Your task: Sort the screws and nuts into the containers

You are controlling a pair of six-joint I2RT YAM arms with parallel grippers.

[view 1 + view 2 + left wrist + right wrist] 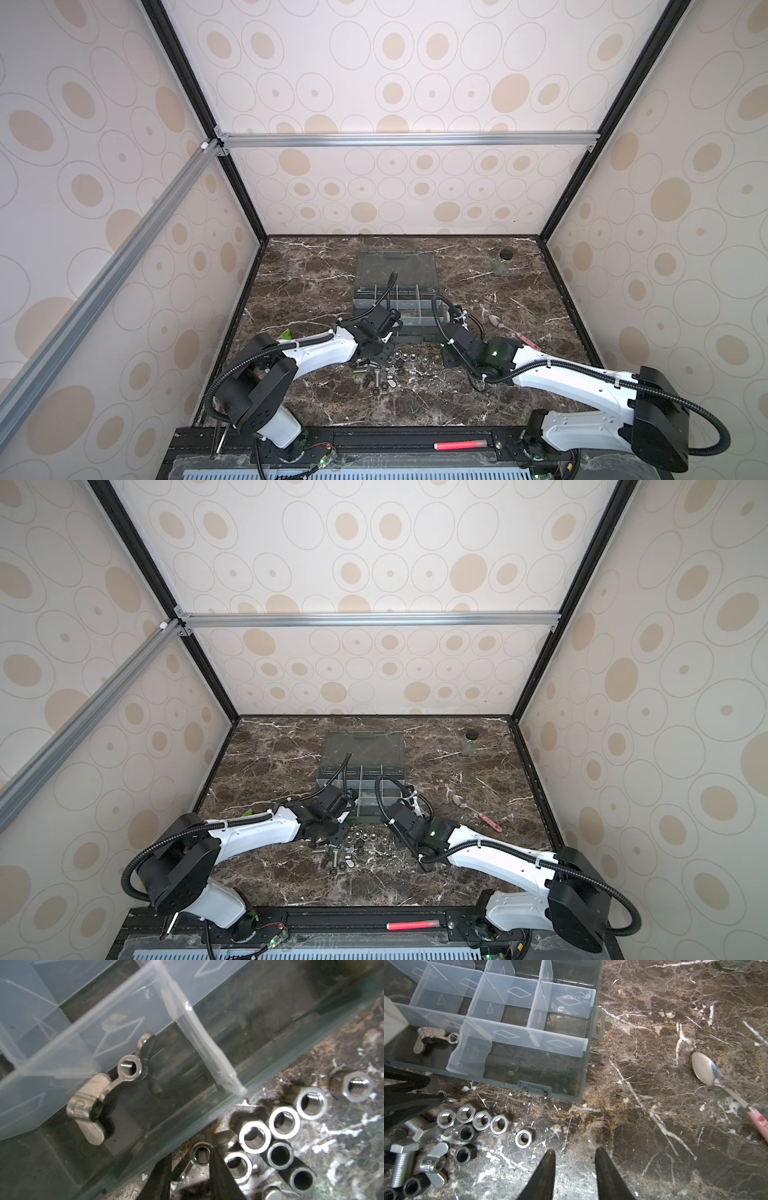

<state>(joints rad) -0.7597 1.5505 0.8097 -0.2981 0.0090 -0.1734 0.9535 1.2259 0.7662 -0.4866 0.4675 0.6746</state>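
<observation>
Your left gripper (190, 1159) straddled a silver wing nut (201, 1157) on the surface (342, 1147) beside the organizer's (187, 1126) front edge; whether it pinched could not be told. Your left arm (320, 351) was extended, wrist pitched down.

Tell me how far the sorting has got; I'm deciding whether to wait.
Early. Done: two wing nuts lie in a front compartment of the organizer. In hand: the left claw straddles a third wing nut outside it, grip unclear; the right claw hovers open, empty. Left: the hex nuts and bolts lie loose.
</observation>
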